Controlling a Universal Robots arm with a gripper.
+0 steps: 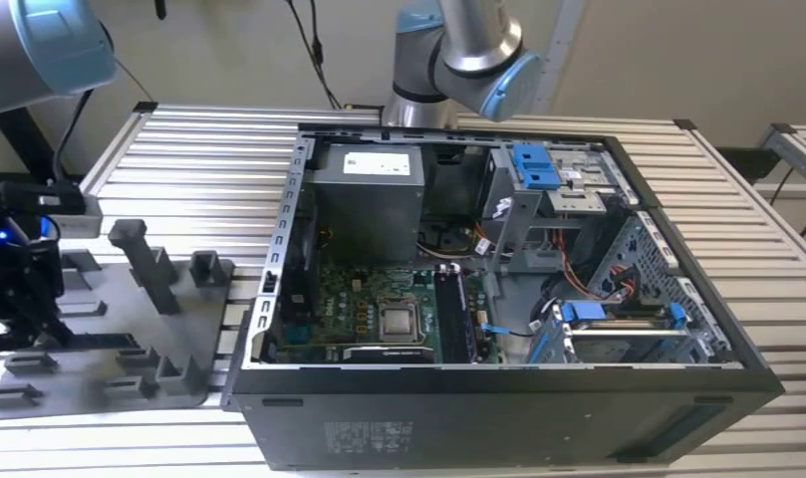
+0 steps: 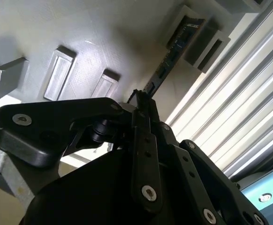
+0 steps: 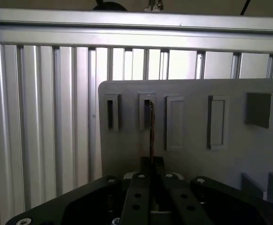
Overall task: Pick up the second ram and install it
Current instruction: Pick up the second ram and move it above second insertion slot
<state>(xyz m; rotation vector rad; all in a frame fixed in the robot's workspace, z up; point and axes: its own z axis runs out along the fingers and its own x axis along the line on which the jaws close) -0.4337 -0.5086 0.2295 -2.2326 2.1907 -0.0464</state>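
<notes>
The second ram [image 3: 150, 125] stands on edge in a slot of the grey holder plate [image 3: 193, 154], seen edge-on as a thin dark strip. In the second wrist view the ram [image 2: 167, 58] runs from my fingertips to a grey bracket of the holder [image 2: 80, 37]. My gripper [image 3: 151, 165] sits over the near end of the strip with its fingers closed in on both sides of it. In the exterior view my gripper [image 1: 7, 334] hangs low over the holder [image 1: 176, 388] at the exterior view's left, well away from the computer case.
An open computer case [image 1: 509, 408] lies in the middle of the ribbed metal table [image 1: 203, 149], showing a green board [image 1: 363, 299] with long black slots [image 1: 453, 317], a grey power supply [image 1: 366, 199] and blue drive clips [image 1: 536, 167]. Tall grey posts [image 1: 147, 259] rise from the holder.
</notes>
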